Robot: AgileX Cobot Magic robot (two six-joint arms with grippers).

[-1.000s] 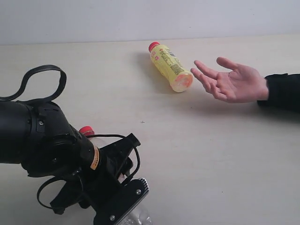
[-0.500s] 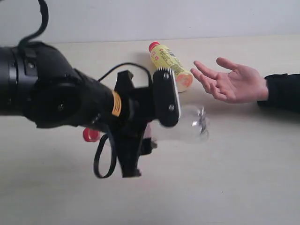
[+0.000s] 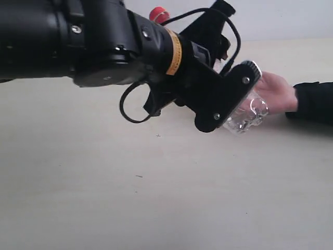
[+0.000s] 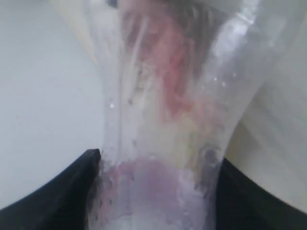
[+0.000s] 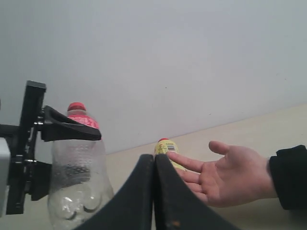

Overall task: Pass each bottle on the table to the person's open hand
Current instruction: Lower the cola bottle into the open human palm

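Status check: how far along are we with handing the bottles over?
Done: nothing visibly delivered; the person's hand is open and empty. In hand: the left gripper has its jaws clamped on the clear red-capped bottle, held above the table with its base near that hand, not released. Left: release it, then the yellow bottle on the table. The right gripper is shut and empty.

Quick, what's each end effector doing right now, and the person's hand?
Left end effector: shut on the clear red-capped bottle.
Right end effector: shut, empty.
Person's hand: open, palm up.
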